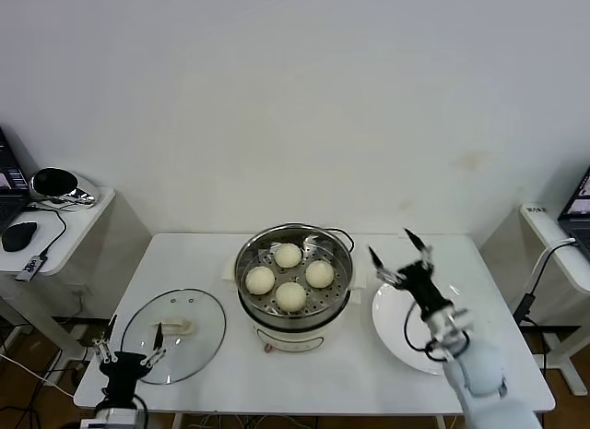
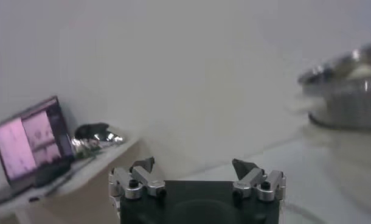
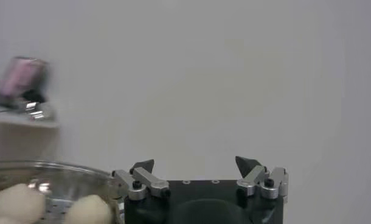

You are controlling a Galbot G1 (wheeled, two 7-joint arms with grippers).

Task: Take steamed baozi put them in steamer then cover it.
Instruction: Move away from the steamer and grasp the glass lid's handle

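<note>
All four steamed baozi (image 1: 289, 279) are sitting on the perforated tray inside the steamer (image 1: 343, 304), which is mid-desk (image 1: 203, 258) — pot uncovered. The cover (image 1: 173, 335) lies flat on the desk to the steamer's left, handle up. The left gripper (image 1: 130, 347) hangs at the cover's near edge, jaws spread wide, nothing in them. The right gripper (image 1: 398, 254) is up above the white plate (image 1: 395, 326), beside the steamer, jaws released too. Off to the left — a side table (image 1: 69, 228) with a mouse (image 1: 19, 234) and cables.
</note>
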